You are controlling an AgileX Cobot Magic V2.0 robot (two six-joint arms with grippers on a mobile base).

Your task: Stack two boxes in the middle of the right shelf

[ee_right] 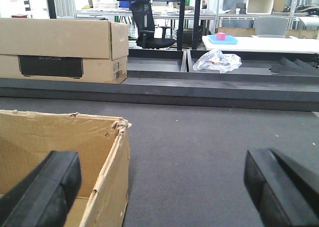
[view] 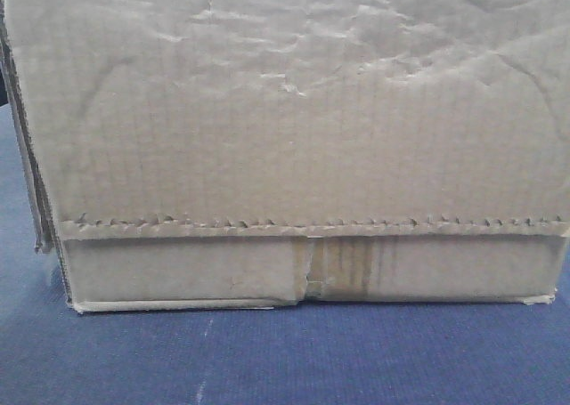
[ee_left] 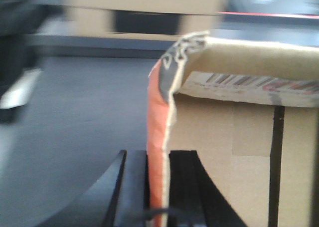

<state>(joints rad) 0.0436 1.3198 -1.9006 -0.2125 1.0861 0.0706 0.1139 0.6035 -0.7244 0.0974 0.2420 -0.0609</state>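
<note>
Cardboard wall of the near box (ee_left: 224,152) sits clenched between my left fingers (ee_left: 184,187); my right fingers (ee_right: 45,187) gape astride another wall, I judge for a two-sided lift. The second box (ee_right: 60,42) rests far left on the bench (ee_right: 199,137); shelf visible behind.

We see the carton (view: 285,129) overrun the top and both side edges of the front view, hiding everything behind it. In the left wrist view the background is smeared. The left claw (ee_left: 152,157) and the carton wall (ee_left: 158,117) it pinches run off the bottom edge. The right claw (ee_right: 162,162) is cropped below, and the far box (ee_right: 60,42) carries print too small for us to read.
</note>
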